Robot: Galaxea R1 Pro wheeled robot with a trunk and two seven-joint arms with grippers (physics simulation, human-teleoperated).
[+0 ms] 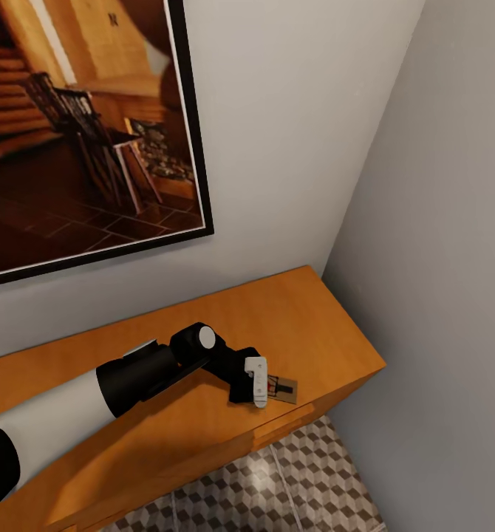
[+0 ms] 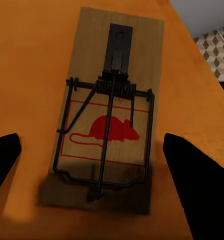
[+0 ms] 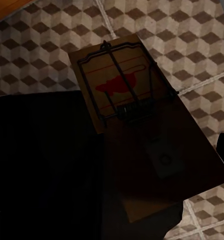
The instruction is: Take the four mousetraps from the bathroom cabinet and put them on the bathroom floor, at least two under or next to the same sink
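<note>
The head view looks down into a room corner where a flat orange-brown wooden cabinet (image 1: 203,355) stands against a pale wall, its left end cut off by the frame edge. Above it hangs a large dark-framed picture (image 1: 85,133) of a wooden interior, only partly in frame. The left arm, white and then black, reaches across the cabinet top, and the left gripper (image 1: 261,384) sits near the front right edge, covering part of a mousetrap (image 1: 283,389) that lies flat on the top. In the left wrist view this mousetrap (image 2: 109,112) is a rectangular board of brown wood grain with a black wire spring and bar and a red mouse print; the two dark fingers (image 2: 202,185) stand apart on either side of it, spread and not touching it. Below the cabinet front, a strip of floor (image 1: 277,488) shows square tiles printed with brown, beige and white cubes. The right wrist view is dim and mostly in shadow: a second mousetrap (image 3: 137,120) hangs close to the camera above the tiled floor (image 3: 192,45), its lower half darkened, with a black mass beside it. The right gripper's fingers cannot be made out, so I cannot tell whether it is clamped on the board.
</note>
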